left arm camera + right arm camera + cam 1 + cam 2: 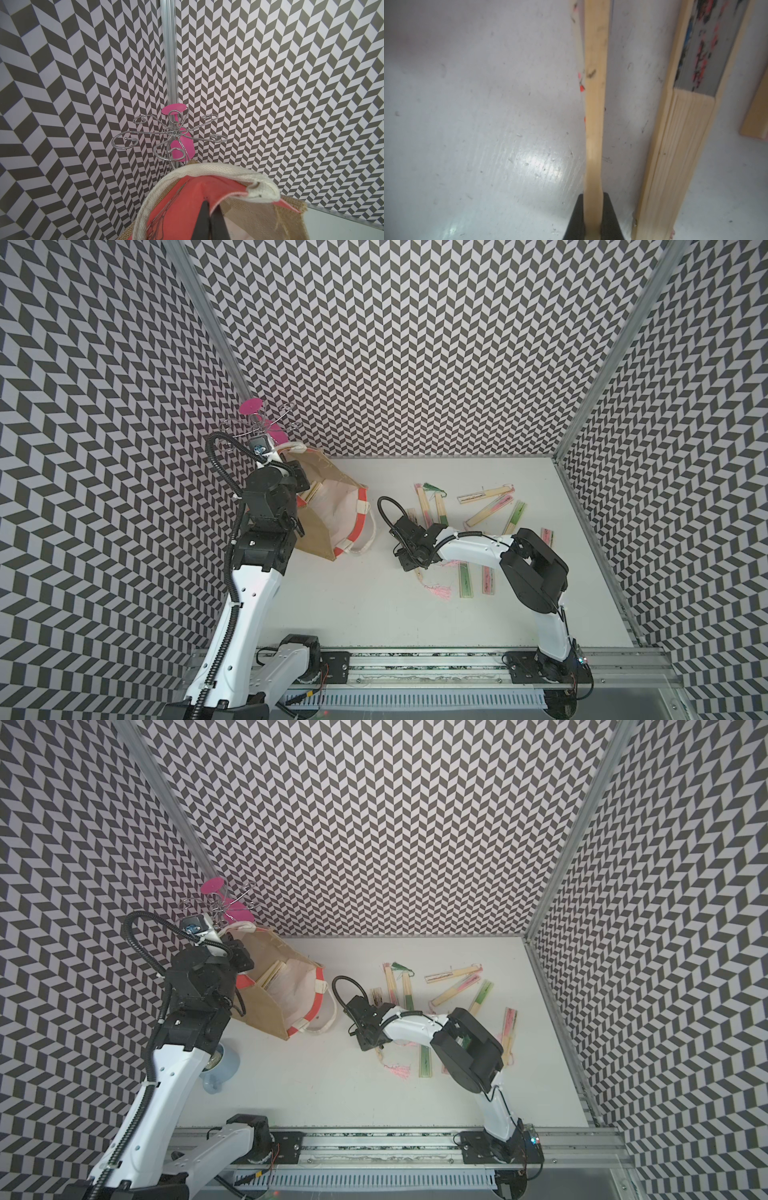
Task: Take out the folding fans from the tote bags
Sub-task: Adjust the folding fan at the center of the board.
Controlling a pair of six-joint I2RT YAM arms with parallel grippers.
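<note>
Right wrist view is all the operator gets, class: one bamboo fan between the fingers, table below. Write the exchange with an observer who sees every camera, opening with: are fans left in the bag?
Observer: Yes, several fans lie inside the tote bag.
Operator: Is the bag held?
Observer: The left fingers are shut on its red-orange rim.
Operator: Anything behind it?
Observer: A chrome wire stand carrying a pink cup.
</note>
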